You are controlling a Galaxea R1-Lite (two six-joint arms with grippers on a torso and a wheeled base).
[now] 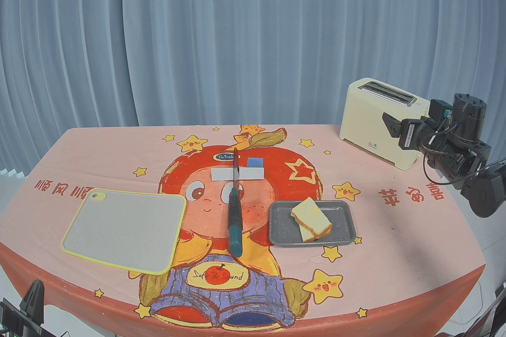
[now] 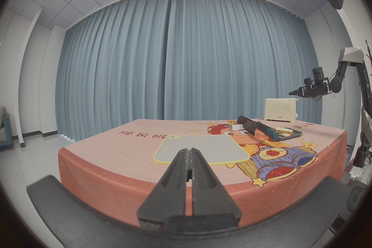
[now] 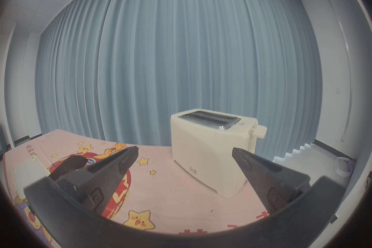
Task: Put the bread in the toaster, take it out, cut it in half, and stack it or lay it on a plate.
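Bread (image 1: 311, 218) stacked in the grey tray (image 1: 337, 235), near the toaster (image 1: 379, 122) on its left and closer to the robot; knife (image 1: 234, 206) farther left of the toaster, cutting board (image 1: 124, 229) farther still. Right gripper (image 3: 184, 151) just beside the toaster's right end, jaws spread wide, nothing held. Left gripper (image 2: 190, 152) well apart from the toaster, past the cutting board, jaws pressed together, nothing held.

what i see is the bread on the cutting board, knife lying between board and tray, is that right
No: the head view shows the bread on the grey tray, not the cutting board. The knife does lie between board and tray.
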